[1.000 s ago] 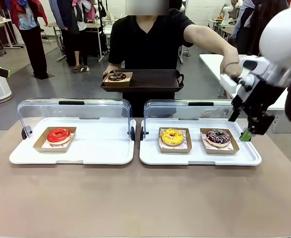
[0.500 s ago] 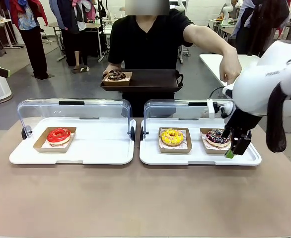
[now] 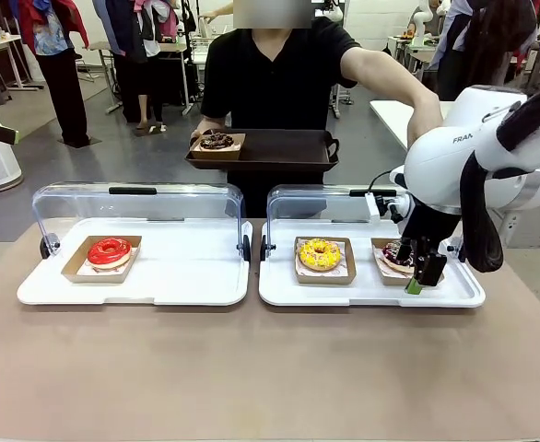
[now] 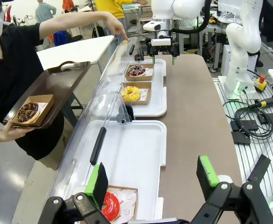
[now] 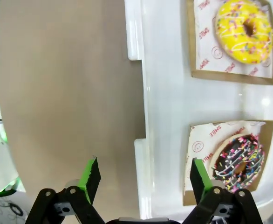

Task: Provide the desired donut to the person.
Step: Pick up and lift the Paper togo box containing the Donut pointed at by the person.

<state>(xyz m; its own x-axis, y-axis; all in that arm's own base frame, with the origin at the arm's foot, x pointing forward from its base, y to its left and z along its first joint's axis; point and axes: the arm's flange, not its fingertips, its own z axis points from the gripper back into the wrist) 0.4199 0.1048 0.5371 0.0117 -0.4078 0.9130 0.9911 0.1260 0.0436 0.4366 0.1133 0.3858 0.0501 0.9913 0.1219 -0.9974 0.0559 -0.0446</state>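
Right gripper (image 3: 409, 271) was wide open and empty. It hung low over the white tray (image 3: 362, 293), right of the yellow donut (image 3: 319, 253), with the choc donut (image 3: 392, 250) between them. In the wrist view one pad (image 5: 197, 173) sat over the edge of the choc donut's card (image 5: 269, 140). The other was out past the tray rim, over the bench (image 5: 66, 93). Couldn't confirm any contact.

Left gripper (image 4: 153, 176) was also wide open and empty, well left of the yellow donut, high up and well away from the red donut (image 4: 111, 205).

Target, my read: the sprinkled choc donut, just right of the yellow donut on the same tray, each on its own card. The person (image 3: 270, 74) had a hand (image 4: 119, 31) out over the clear lid (image 4: 112, 63) behind it, which looked like pointing. Their black tray (image 3: 279, 152), beyond the yellow donut past the bench edge, carried a second donut (image 3: 217, 141).

Handling:
- The donut was likely light and soft, with sticky icing and loose sprinkles, so I wouldn't pinch it.
- The card looked like the grip point: thin, fairly stiff, raised rim.
- Take the rim on the side away from the yellow donut.
- Keep it level. The donut could slide on the liner (image 5: 202, 144), and the card might flex.

Writing:
- Both liners were printed "SMILE" in red, with small smiley faces.
- The right arm (image 3: 473, 166) shell read "FRAN", rest hidden.
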